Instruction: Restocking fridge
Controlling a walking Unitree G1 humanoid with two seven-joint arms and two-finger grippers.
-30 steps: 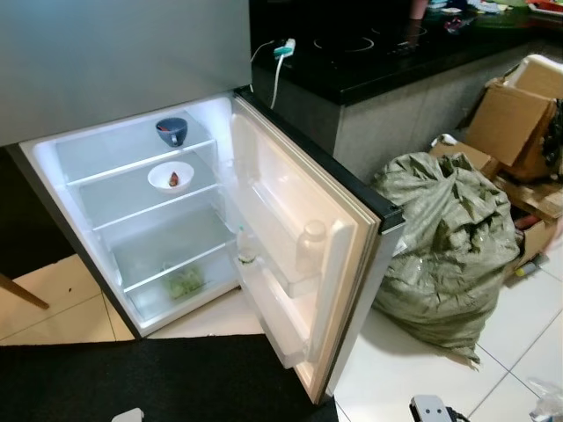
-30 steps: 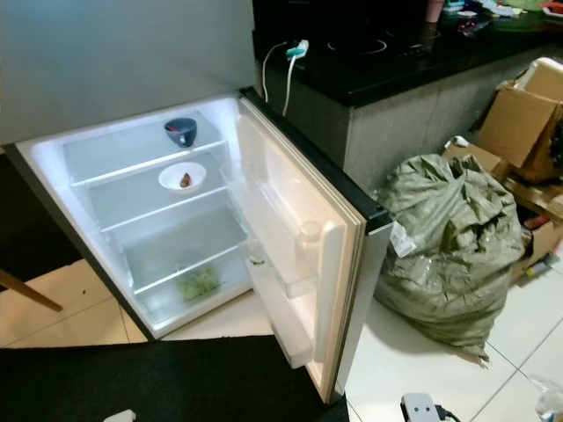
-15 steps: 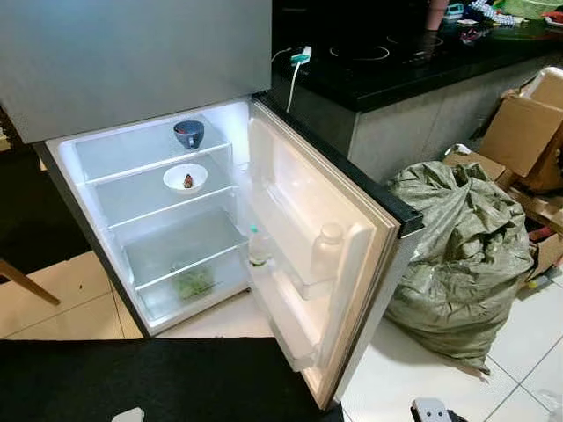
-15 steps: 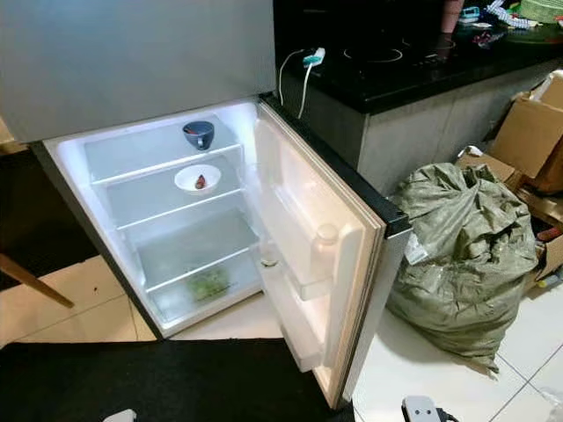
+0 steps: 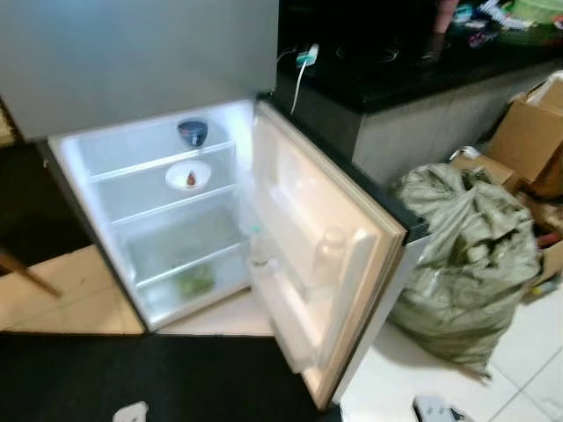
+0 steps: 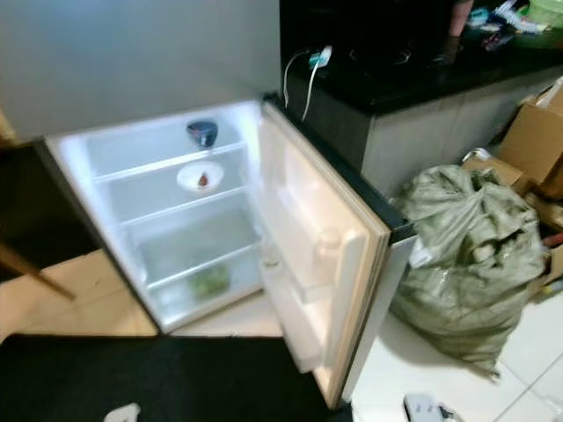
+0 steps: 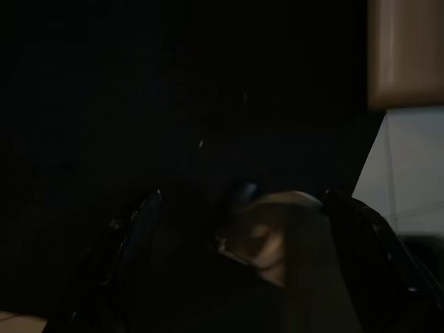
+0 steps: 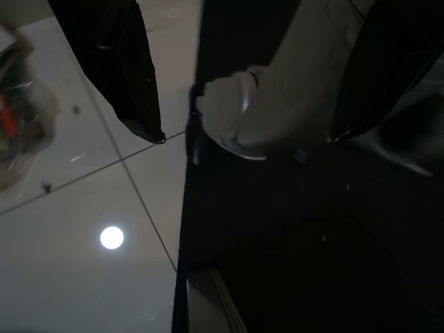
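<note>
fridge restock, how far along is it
Done: the fridge door stands wide open, the interior lit. Already inside are a dark bowl on the top shelf, a white bowl on the shelf below, something green at the bottom and bottles in the door rack. In hand: nothing, both grippers look empty. Left: the shelves are mostly bare, so most stocking remains.

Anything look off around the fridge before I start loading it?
Nothing looks spilled or broken. The fridge door stands wide open, and the shelves hold little: a dark bowl on the top shelf, a white bowl below it, something green in the bottom drawer. A bulging green sack sits on the floor beside the open door.
</note>
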